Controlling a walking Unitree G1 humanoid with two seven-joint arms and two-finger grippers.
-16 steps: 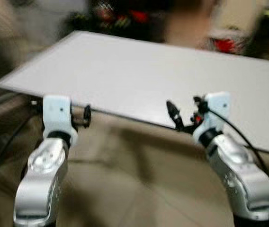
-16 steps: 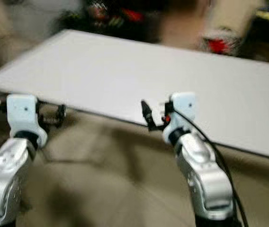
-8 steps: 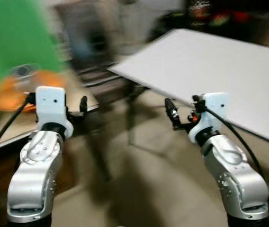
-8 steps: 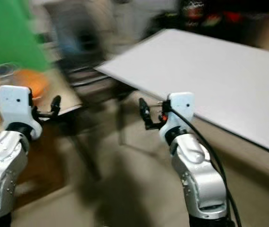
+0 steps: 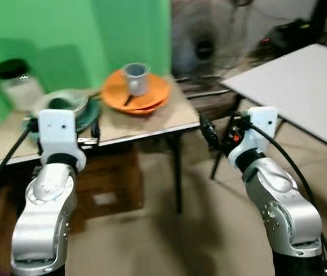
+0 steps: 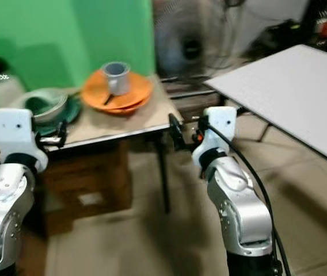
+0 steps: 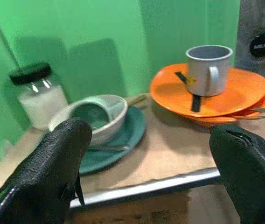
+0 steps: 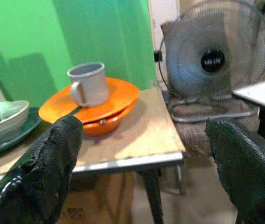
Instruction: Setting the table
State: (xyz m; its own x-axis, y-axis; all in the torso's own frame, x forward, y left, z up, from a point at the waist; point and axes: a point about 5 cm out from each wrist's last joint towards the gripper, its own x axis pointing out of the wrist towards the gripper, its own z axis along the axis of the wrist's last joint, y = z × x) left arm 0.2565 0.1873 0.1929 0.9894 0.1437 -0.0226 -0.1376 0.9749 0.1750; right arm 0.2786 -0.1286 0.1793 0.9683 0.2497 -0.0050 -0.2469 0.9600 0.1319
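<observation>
Small wooden table (image 5: 152, 123), against a green wall (image 5: 65, 34), ahead of me and to my left. Holdings as follows.

Orange plate (image 7: 230, 95): toward the right end of the table, stacked on a second orange dish (image 8: 107, 122). Carries a grey mug (image 7: 207, 70), upright, handle outward, and a dark utensil (image 7: 195, 100) lying flat on the plate beside the mug.

Teal plate (image 7: 123, 135): left of the orange stack, near it but apart. Carries an upright pale bowl (image 7: 95, 116) with a green cup inside, tipped on its side. A utensil handle (image 7: 135, 99) shows behind the bowl; kind not discernible.

Glass jar (image 7: 37, 95): black lid, white contents, upright at the far left of the table by the wall.

White table (image 5: 301, 86): large, bare top, to my right, well apart from the wooden one.

Standing fan (image 8: 212, 56): grey, behind and between the two tables.

My left gripper (image 5: 94, 133): raised before the near edge of the wooden table, jaws spread wide, holding nothing.

My right gripper (image 5: 209, 135): raised off the table's right corner, above the floor, jaws likewise wide apart, holding nothing.

Floor (image 5: 169, 241): beige tile.
</observation>
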